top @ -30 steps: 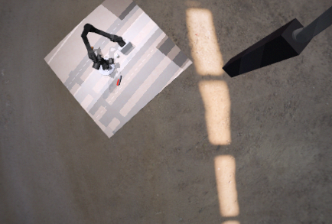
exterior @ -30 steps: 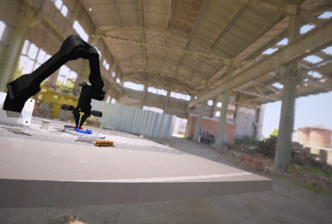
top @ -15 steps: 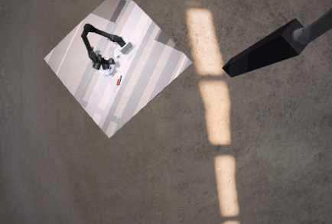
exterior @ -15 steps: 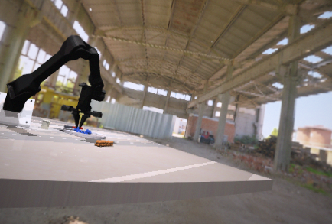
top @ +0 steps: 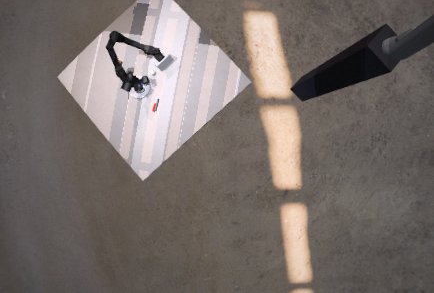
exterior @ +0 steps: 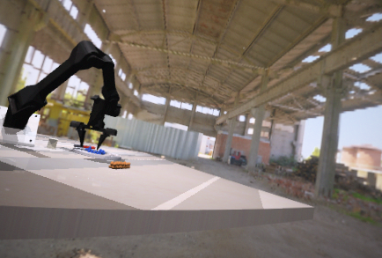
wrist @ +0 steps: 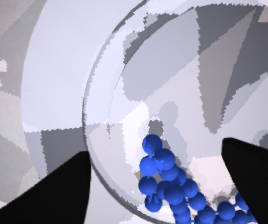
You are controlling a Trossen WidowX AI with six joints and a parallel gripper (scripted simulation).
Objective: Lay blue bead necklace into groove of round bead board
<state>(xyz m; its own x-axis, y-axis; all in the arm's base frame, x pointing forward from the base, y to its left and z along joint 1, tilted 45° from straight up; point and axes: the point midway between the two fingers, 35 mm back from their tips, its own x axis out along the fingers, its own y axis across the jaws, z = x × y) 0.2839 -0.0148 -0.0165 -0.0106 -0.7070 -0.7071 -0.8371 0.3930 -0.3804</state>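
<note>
The round bead board (top: 141,97) (exterior: 113,158) (wrist: 55,75) is a pale disc with a thin dark circular line inside its rim. The blue bead necklace (exterior: 96,151) (wrist: 174,194) lies bunched on it. In the wrist view its near end is a clump of beads inside that line, and a strand runs off to the lower right. My gripper (exterior: 90,148) (wrist: 156,153) is open low over the board, its fingertips on either side of the clump. The right finger hides part of the strand, and the rest is out of the wrist view. The arm mostly hides the necklace in the top view.
An orange beaded bundle (top: 120,62) (exterior: 120,165) lies beside the board. A small red and dark object (top: 155,106) lies on its other side. A small pale block (top: 153,72) (exterior: 53,143) stands between the board and the arm's base (top: 166,62) (exterior: 31,129).
</note>
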